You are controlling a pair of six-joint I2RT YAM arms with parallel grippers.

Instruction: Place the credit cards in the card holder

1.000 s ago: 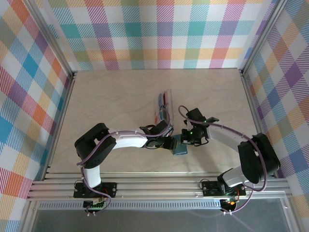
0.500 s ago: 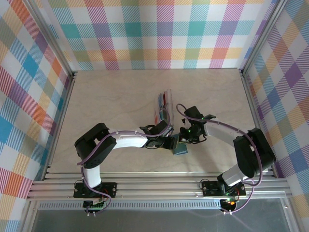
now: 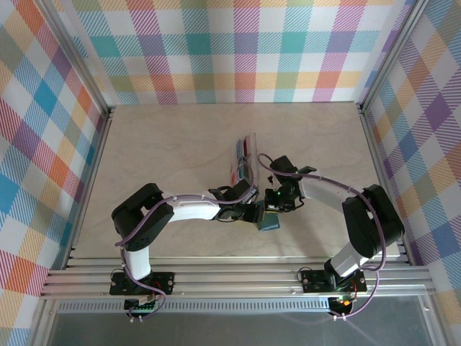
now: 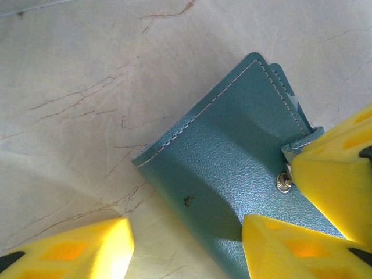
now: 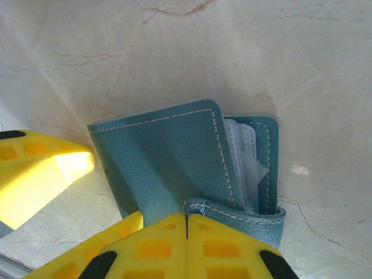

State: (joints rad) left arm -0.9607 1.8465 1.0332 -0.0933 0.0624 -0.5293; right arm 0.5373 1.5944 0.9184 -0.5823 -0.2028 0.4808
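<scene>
The teal card holder point(image 3: 271, 223) lies on the table between both grippers, its cover point(image 5: 163, 163) slightly lifted over clear inner sleeves point(image 5: 239, 154). My right gripper point(image 5: 187, 220) is shut on the holder's snap strap point(image 5: 244, 216) at its near edge. My left gripper point(image 4: 186, 241) stands open astride the holder's point(image 4: 226, 151) lower corner, one finger point(image 4: 290, 250) over the cover, the other point(image 4: 75, 253) on bare table. In the top view the left gripper point(image 3: 257, 213) and right gripper point(image 3: 276, 207) meet at the holder. The credit cards point(image 3: 243, 158) lie fanned just beyond them.
Plaid walls and metal rails enclose the pale marbled table point(image 3: 166, 151). Free surface lies to the left, to the right and at the back. The cards sit close behind both wrists.
My right wrist has crept slightly left and back while still pinching the strap, its elbow folding in. The left arm and the holder have stayed where they were.
</scene>
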